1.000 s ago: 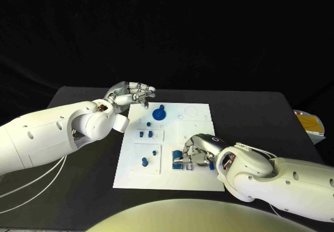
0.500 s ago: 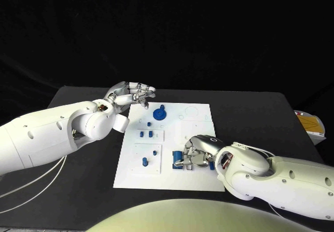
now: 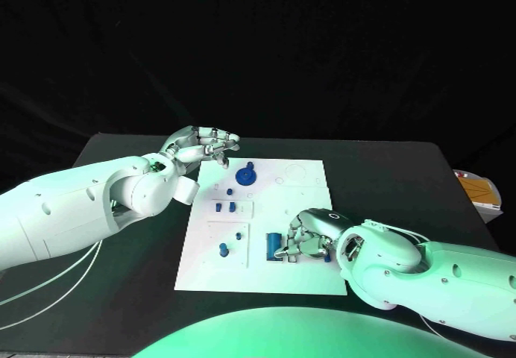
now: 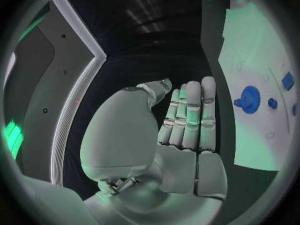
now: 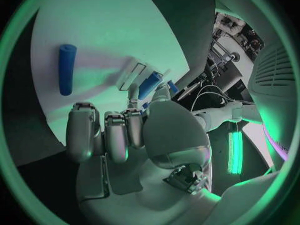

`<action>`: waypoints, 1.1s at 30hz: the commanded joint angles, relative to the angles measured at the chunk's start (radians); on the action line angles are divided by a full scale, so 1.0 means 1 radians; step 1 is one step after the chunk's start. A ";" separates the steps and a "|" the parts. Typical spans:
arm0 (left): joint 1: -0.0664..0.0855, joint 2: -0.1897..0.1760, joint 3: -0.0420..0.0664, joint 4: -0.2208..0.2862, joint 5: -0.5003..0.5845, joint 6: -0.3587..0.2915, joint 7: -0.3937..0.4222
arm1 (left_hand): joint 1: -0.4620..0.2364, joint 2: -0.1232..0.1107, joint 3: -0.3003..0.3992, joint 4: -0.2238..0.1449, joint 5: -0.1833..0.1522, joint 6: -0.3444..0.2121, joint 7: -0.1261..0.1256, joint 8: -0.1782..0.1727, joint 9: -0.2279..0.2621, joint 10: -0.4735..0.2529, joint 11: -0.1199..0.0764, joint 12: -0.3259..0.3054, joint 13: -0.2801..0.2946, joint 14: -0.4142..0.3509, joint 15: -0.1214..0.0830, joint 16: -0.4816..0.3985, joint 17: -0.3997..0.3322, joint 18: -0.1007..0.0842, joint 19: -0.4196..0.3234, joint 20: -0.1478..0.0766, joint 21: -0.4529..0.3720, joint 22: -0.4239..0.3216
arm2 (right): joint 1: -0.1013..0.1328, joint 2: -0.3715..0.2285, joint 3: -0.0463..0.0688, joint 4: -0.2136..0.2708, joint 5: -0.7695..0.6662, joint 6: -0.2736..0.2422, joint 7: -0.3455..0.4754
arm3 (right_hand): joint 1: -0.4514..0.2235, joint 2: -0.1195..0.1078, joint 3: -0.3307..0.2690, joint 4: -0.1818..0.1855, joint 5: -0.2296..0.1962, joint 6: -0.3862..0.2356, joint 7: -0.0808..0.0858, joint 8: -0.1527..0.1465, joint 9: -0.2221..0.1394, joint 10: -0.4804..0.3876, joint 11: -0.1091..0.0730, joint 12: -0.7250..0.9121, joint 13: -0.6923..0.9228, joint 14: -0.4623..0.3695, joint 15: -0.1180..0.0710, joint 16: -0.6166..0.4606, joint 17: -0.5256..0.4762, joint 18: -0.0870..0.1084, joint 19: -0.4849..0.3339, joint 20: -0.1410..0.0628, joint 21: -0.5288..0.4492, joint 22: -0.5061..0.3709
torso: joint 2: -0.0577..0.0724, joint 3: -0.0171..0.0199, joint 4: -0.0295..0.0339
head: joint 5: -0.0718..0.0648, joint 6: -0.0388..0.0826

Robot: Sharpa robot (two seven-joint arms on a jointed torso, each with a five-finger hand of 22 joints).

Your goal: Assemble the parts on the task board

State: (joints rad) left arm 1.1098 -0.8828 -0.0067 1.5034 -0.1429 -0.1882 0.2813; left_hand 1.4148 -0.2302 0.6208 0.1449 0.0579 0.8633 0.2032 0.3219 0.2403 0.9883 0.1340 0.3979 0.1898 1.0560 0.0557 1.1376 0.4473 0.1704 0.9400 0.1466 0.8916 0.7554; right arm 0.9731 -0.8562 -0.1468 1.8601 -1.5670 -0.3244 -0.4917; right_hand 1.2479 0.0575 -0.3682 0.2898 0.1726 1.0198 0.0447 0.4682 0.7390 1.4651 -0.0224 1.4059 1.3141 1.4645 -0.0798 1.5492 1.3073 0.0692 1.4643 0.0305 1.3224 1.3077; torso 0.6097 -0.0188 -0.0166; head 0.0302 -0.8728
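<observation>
Left hand unmoved | right hand (image 3: 306,237) shifted slightly, still over task board (image 3: 204,272)

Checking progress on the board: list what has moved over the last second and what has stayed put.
The right hand has crept slightly toward the robot along the task board, its fingers staying curled down at the blue parts near the board's near edge; whether it grips one cannot be told. The left hand stays raised by the far left corner, fingers curled in, holding nothing. The round blue part has not moved.
</observation>
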 commanded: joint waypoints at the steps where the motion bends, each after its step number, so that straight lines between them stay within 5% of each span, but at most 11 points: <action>1: 0.000 0.001 0.001 0.002 0.004 0.015 0.004 | -0.002 0.001 -0.002 0.006 -0.001 -0.006 0.002 0.006 -0.001 -0.006 -0.002 0.004 0.002 -0.006 0.002 -0.005 -0.001 0.014 0.005 0.005 -0.006 -0.001 | -0.001 -0.017 0.000 0.011 0.000 -0.107 0.050 | 0.065 0.068 -0.014 0.002 0.004 -0.005 -0.001 -0.002 -0.003 0.020 -0.005 -0.009 0.123 0.094 -0.007 0.004 0.200 -0.018 0.023 -0.007 -0.010 0.151 | 0.000 0.0007 -0.0002 | -0.002 0.000; 7: 0.000 -0.001 0.000 0.002 0.004 0.013 0.004 | -0.002 0.001 -0.002 0.006 -0.001 -0.006 0.002 0.006 -0.001 -0.006 -0.002 0.004 0.002 -0.006 0.002 -0.005 -0.001 0.014 0.005 0.005 -0.006 -0.001 | 0.005 -0.078 0.001 0.040 0.051 -0.197 0.121 | 0.079 0.074 -0.031 -0.002 0.020 -0.027 0.008 -0.021 -0.013 0.018 0.003 -0.012 0.122 0.094 -0.001 0.003 0.199 -0.017 0.021 -0.003 -0.017 0.150 | 0.000 -0.0005 -0.0013 | -0.005 0.000; 12: 0.000 -0.002 0.000 0.003 0.004 0.010 0.005 | -0.002 0.001 -0.002 0.006 -0.001 -0.006 0.002 0.006 -0.001 -0.006 -0.002 0.004 0.002 -0.006 0.002 -0.005 -0.001 0.014 0.005 0.005 -0.006 -0.001 | 0.016 -0.146 0.001 0.046 0.064 -0.152 0.120 | 0.143 0.067 -0.056 -0.006 0.022 -0.059 0.030 -0.069 -0.039 0.007 0.020 -0.030 0.111 0.092 0.014 0.001 0.192 -0.015 0.016 0.009 -0.034 0.146 | -0.001 -0.0023 -0.0028 | -0.014 0.000; 19: 0.000 -0.002 0.000 0.005 0.004 0.009 0.007 | -0.002 0.001 -0.002 0.006 -0.001 -0.006 0.002 0.006 -0.001 -0.006 -0.002 0.004 0.002 -0.006 0.002 -0.005 -0.001 0.014 0.005 0.005 -0.006 -0.001 | 0.007 -0.217 -0.002 0.046 0.021 -0.103 0.094 | 0.216 0.071 -0.060 -0.016 -0.004 -0.055 0.036 -0.103 -0.060 0.006 0.026 -0.031 0.111 0.091 0.019 -0.002 0.185 -0.015 0.015 0.015 -0.038 0.147 | -0.001 -0.0013 -0.0051 | -0.026 0.000; 33: -0.001 -0.003 0.000 0.004 0.004 0.011 0.007 | -0.002 0.001 -0.002 0.006 -0.001 -0.006 0.002 0.006 -0.001 -0.006 -0.002 0.004 0.002 -0.006 0.002 -0.005 -0.001 0.014 0.005 0.005 -0.006 -0.001 | -0.035 -0.231 -0.005 0.042 -0.038 -0.080 0.028 | 0.211 0.074 -0.073 0.000 -0.007 -0.031 0.035 -0.116 -0.074 0.007 0.027 -0.031 0.111 0.091 0.020 -0.001 0.188 -0.016 0.018 0.017 -0.032 0.151 | 0.000 -0.0015 -0.0001 | -0.034 0.000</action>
State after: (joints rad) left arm 1.1087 -0.8864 -0.0077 1.5046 -0.1430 -0.1886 0.2813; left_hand 1.4147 -0.2302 0.6208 0.1449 0.0580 0.8633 0.2032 0.3218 0.2405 0.9883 0.1339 0.3978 0.1898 1.0560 0.0557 1.1376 0.4474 0.1704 0.9400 0.1466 0.8916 0.7555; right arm 0.9414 -1.0904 -0.1512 1.9034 -1.5707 -0.4300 -0.4340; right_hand 1.3285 -0.0042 -0.4345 0.2842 0.1680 0.9846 0.0804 0.3583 0.6659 1.4606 0.0016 1.3752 1.3144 1.4662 -0.0673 1.5491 1.3080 0.0692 1.4678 0.0416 1.2873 1.3073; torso 0.6087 -0.0199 -0.0184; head -0.0038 -0.8728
